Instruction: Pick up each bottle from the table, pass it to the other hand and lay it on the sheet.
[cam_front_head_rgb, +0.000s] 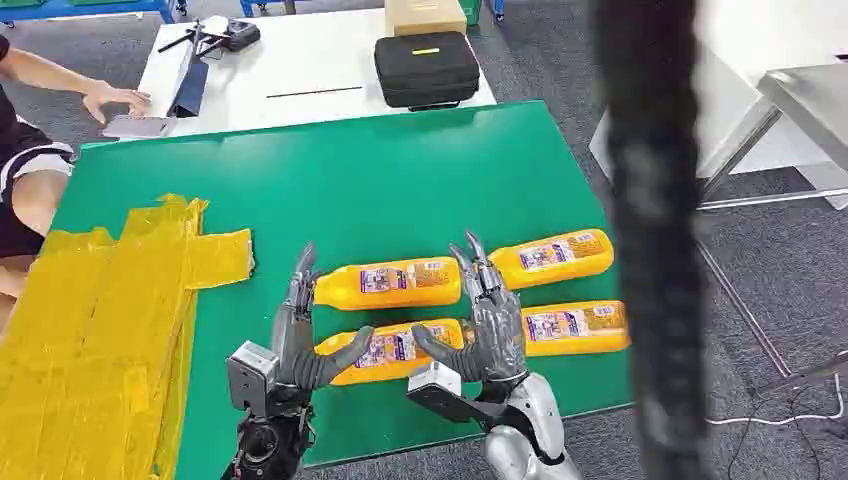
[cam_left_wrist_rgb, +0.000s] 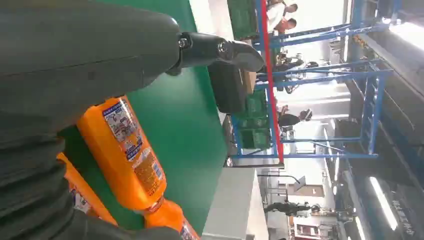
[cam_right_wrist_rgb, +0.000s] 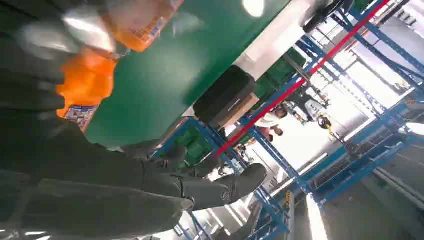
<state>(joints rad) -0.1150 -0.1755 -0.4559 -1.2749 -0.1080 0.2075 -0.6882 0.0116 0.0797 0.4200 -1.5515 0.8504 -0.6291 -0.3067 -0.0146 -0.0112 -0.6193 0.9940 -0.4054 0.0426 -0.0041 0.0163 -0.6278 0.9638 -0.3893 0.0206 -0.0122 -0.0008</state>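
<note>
Several orange bottles lie on their sides on the green table (cam_front_head_rgb: 400, 170): far left (cam_front_head_rgb: 390, 283), far right (cam_front_head_rgb: 555, 256), near right (cam_front_head_rgb: 575, 323) and near left (cam_front_head_rgb: 395, 348). My left hand (cam_front_head_rgb: 295, 340) stands at the near-left bottle's cap end, fingers straight up and thumb across its front. At the bottle's other end my right hand (cam_front_head_rgb: 490, 320) stands the same way. The left wrist view shows a labelled bottle (cam_left_wrist_rgb: 125, 150) past my left hand (cam_left_wrist_rgb: 75, 60). In the right wrist view a blurred orange bottle (cam_right_wrist_rgb: 85, 80) lies beside my right hand (cam_right_wrist_rgb: 150, 190). The yellow sheet (cam_front_head_rgb: 100, 320) covers the table's left part.
A white table (cam_front_head_rgb: 300, 60) behind carries a black case (cam_front_head_rgb: 427, 68), a cardboard box (cam_front_head_rgb: 425, 15) and tools. A person sits at the far left with a hand (cam_front_head_rgb: 115, 98) on that table. A dark blurred post (cam_front_head_rgb: 650, 240) crosses the view on the right.
</note>
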